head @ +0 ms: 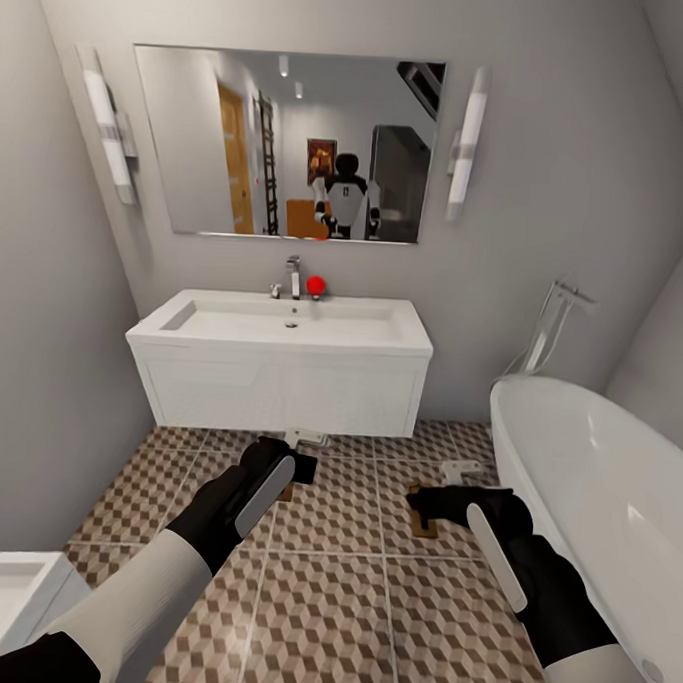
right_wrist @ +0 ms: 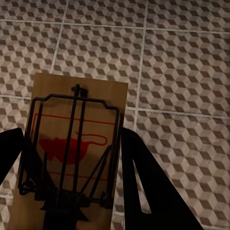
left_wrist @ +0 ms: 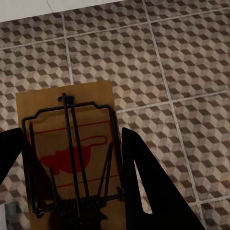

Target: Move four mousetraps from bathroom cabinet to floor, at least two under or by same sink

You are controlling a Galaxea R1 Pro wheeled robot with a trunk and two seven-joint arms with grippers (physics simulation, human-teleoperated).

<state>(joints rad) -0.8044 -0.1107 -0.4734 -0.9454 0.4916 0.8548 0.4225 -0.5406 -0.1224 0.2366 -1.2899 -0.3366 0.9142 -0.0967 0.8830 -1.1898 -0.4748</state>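
We judge the task not yet done: no mousetraps lie on the bathroom floor [head: 318,601] in view. Two are in hand. Our left gripper [head: 296,474] clamps a mousetrap [left_wrist: 67,153] between its fingers; our right gripper [head: 428,506] clamps another [right_wrist: 74,158]. Both arms reach forward and down — low over the tiles before the vanity.
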